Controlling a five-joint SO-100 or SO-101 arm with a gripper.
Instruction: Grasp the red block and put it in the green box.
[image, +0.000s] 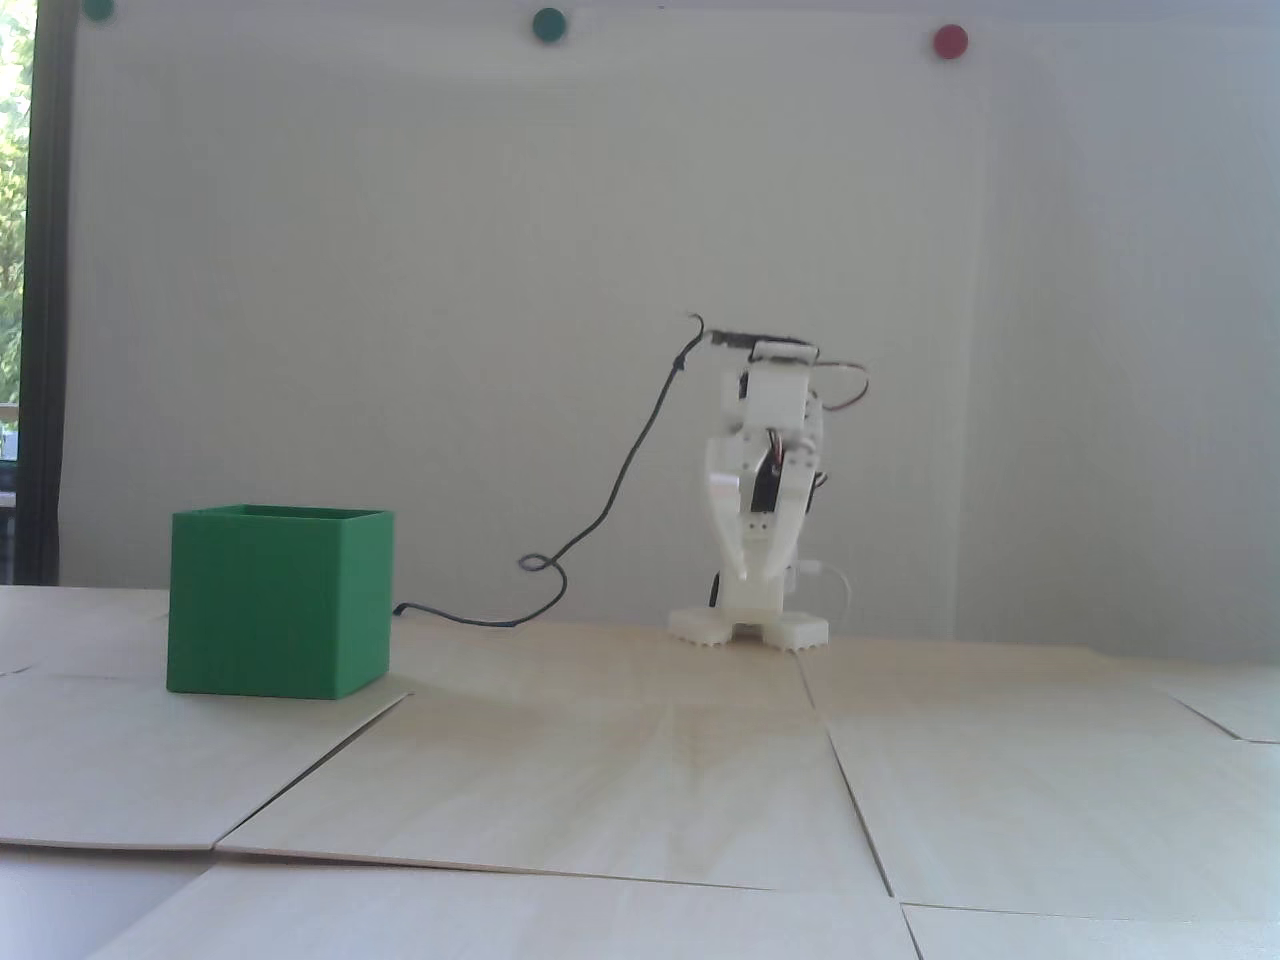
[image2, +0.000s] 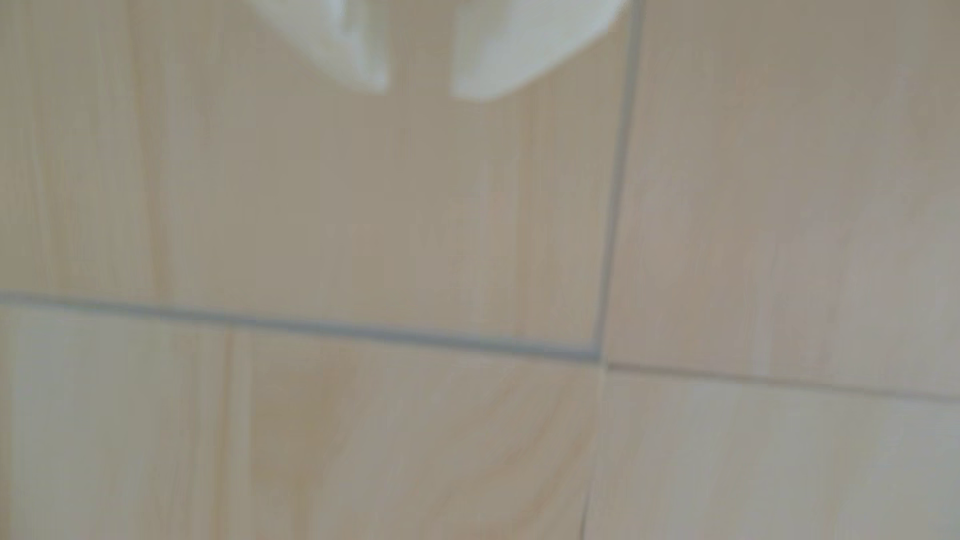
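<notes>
Fixed view: soft, even daylight, brightest at window (image: 15, 250) on left edge; whole picture slightly soft. Green box (image: 280, 600) casts faint shadow rightward. Wrist view: heavily blurred, pale, low contrast; board seams (image2: 311, 324) smeared.

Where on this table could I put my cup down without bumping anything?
Bare wood fills the near half in front of the green box and the robot arm. It is tighter between them at the back, where a black cable trails.
</notes>
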